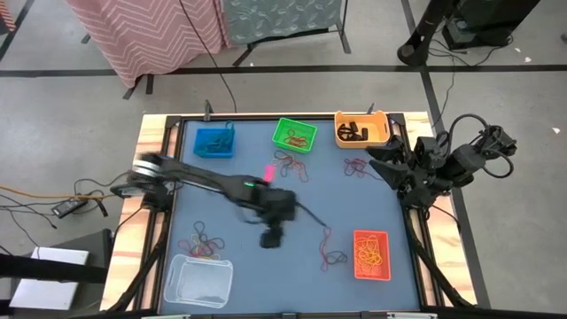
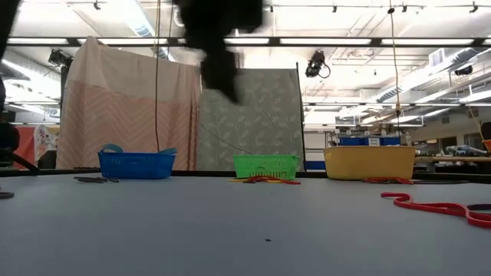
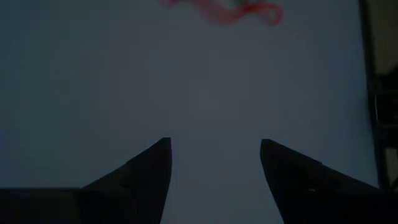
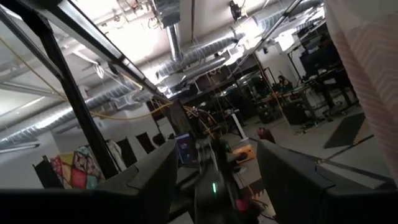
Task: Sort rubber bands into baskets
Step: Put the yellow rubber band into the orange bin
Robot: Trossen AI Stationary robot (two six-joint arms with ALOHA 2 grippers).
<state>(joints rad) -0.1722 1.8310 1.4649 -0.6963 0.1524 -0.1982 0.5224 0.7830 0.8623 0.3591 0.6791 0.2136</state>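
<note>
The left gripper (image 1: pixel 271 237) is hovering mid-surface, fingers open and empty, seemingly reaching for loose rubber bands (image 1: pixel 332 257) beside the red-orange basket (image 1: pixel 371 254); next, lowering and closing. The right gripper (image 1: pixel 379 161) is waiting open at the right edge.

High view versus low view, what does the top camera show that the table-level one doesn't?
Only the high view shows the red-orange basket, the clear white basket, and the right gripper parked at the table's right edge. Only the low view shows the room behind and a red rubber band up close. Both show the blue basket, green basket and yellow-orange basket.
</note>
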